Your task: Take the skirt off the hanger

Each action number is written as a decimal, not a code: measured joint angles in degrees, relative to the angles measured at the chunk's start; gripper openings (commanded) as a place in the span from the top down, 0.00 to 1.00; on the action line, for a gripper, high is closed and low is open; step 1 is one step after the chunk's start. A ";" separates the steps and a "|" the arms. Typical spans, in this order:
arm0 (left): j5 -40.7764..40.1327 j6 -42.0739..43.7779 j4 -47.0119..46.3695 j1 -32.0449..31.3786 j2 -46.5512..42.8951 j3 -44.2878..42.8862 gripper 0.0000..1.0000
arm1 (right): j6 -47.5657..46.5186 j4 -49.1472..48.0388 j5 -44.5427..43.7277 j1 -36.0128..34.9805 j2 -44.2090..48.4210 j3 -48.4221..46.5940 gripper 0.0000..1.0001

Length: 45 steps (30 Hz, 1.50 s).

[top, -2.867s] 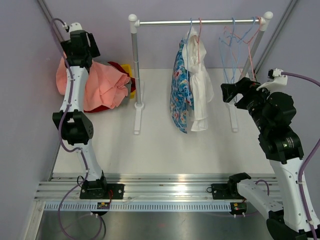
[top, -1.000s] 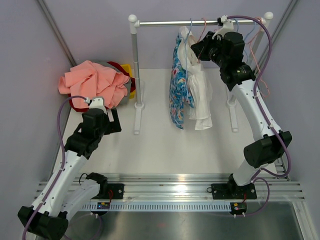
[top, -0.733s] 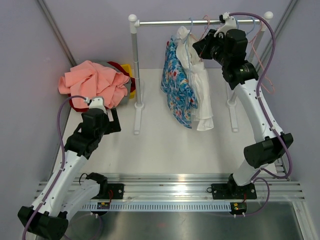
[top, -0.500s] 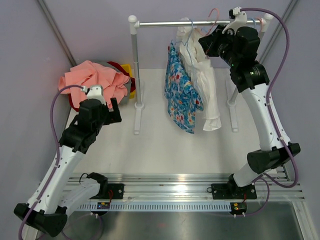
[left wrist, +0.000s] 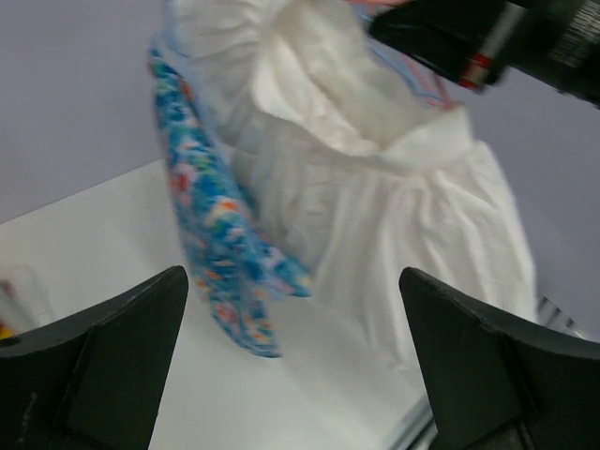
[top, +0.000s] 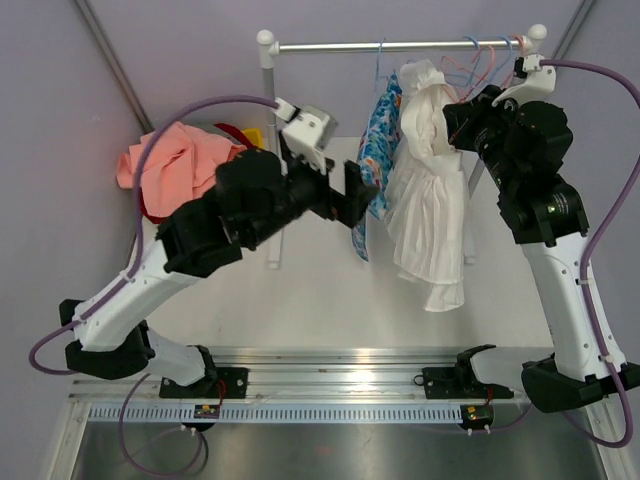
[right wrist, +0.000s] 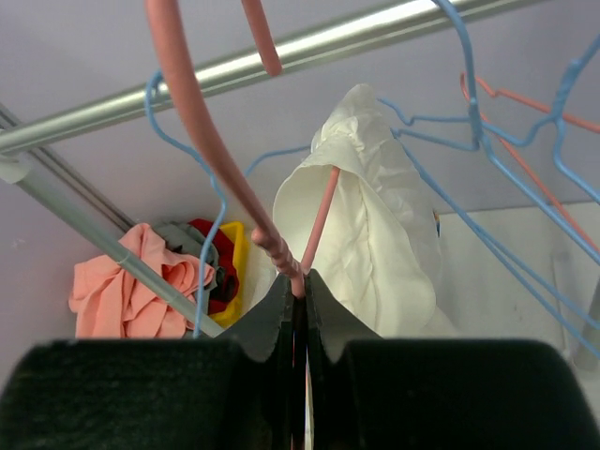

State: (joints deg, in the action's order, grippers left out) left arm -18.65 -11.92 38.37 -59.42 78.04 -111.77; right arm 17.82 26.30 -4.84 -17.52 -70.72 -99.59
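Nearest, the two arm bases are sitting at the front edge of the tabletop (top: pixel 300 300), and the elbow of the right arm is reaching the right edge of the overhead view. The left claw (top: pixel 362 197) is hovering with its two fingers (left wrist: pixel 103 366) spread wide and gripping nothing. Its own camera is showing both garments between them, though blurred. The right claw (right wrist: pixel 298 281) is pinching the pink hanger (right wrist: pixel 202 122) with both fingers pressed together. Only its wrist camera is making this plain, since from overhead the dark fingertips are hard to tell apart. The white skirt (top: pixel 428 205) is hanging on that hanger, falling from a bunched waistband just under the rail (top: pixel 400 45). Whether the pink hook is resting on the rail I cannot tell, as the wrist view is cutting it off at the top. One blue floral garment (top: pixel 372 165) is hanging just left of the skirt, touching it, its lower part hiding behind the left claw. Farther right, empty wire hangers (top: pixel 485 62), blue and orange-red, are crossing so much that I am counting only at least three. One post (top: pixel 270 140) is standing partly behind the left arm, while the right arm is hiding most of the other. Farthest left, one heap of pink cloth (top: pixel 165 170) is lying partly behind the left arm. The right wrist view is showing a red item (right wrist: pixel 211 267) and a yellow item (right wrist: pixel 234 253) beside it more clearly.
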 measured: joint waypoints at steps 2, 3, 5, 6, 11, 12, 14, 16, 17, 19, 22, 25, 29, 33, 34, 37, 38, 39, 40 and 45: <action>0.15 -0.83 -1.16 -5.68 2.14 0.74 0.01 | 0.35 1.46 -1.99 0.00 -0.13 0.20 1.00; 0.22 -1.60 -2.49 -8.44 3.30 2.05 0.01 | 0.44 2.34 -2.91 0.00 -0.28 0.20 1.00; 0.46 -2.82 -4.74 -12.85 4.76 4.98 0.01 | 0.57 3.65 -4.42 0.00 -0.46 0.20 1.00; 0.55 -3.30 -5.66 -14.86 5.53 6.40 0.01 | 0.61 4.09 -5.11 0.00 -0.52 0.17 1.00; 0.72 -5.29 -10.23 -20.96 8.72 11.21 0.01 | 1.27 6.91 -7.23 0.00 -0.85 -1.03 1.00; 0.81 -5.79 -10.93 -21.16 9.57 11.21 0.01 | 1.46 7.04 -7.58 0.00 -0.87 -1.22 1.00; 0.94 -6.73 -12.83 -21.11 11.08 11.19 0.02 | 1.75 7.30 -7.87 0.00 -0.87 -1.57 1.00; 0.94 -7.54 -14.19 -20.92 12.37 11.15 0.04 | 2.03 7.89 -8.02 0.00 -0.87 -1.86 1.00; 0.92 -7.85 -14.78 -20.87 13.16 10.86 0.05 | 2.16 8.31 -8.07 0.00 -0.87 -2.08 1.00; 0.85 -8.22 -15.65 -20.87 14.86 10.25 0.15 | 2.56 8.96 -8.07 0.00 -0.79 -2.25 1.00; 0.57 -9.22 -16.44 -20.87 17.25 9.46 0.44 | 2.80 10.10 -8.09 0.00 -0.70 -2.75 1.00; 0.24 -10.10 -16.92 -20.87 18.40 9.64 0.93 | 2.78 10.64 -8.13 0.00 -0.70 -3.87 1.00; -1.92 -10.78 -19.26 -21.38 17.25 12.76 1.00 | 2.71 11.30 -8.22 0.00 -0.70 -6.36 1.00; -7.13 -11.08 -20.57 -25.20 11.54 21.14 1.00 | 2.73 11.28 -8.24 0.00 -0.72 -7.32 1.00; -8.46 -11.26 -20.94 -26.88 9.79 23.28 1.00 | 2.73 11.32 -8.22 0.00 -0.87 -7.39 1.00; -13.46 -12.61 -22.14 -33.00 5.81 28.20 1.00 | 2.75 12.90 -8.15 -0.17 -1.53 -7.78 1.00; -15.04 -13.35 -23.08 -34.91 4.81 29.92 1.00 | 2.75 13.86 -8.07 -0.37 -1.79 -7.89 1.00; -16.50 -14.29 -23.65 -36.50 4.07 31.47 1.00 | 2.75 14.53 -7.96 -0.59 -2.01 -8.04 1.00; -17.88 -15.41 -24.35 -37.83 3.69 32.92 1.00 | 2.75 15.76 -7.72 -0.81 -2.23 -8.13 1.00; -21.88 -19.50 -24.30 -39.15 4.96 36.24 1.00 | 2.80 19.39 -7.52 -1.14 -2.32 -8.04 1.00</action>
State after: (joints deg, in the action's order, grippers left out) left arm -40.53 -31.42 14.06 -98.56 83.00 -75.53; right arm 20.62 45.69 -12.36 -18.65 -73.03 -107.63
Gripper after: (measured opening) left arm 0.009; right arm 0.098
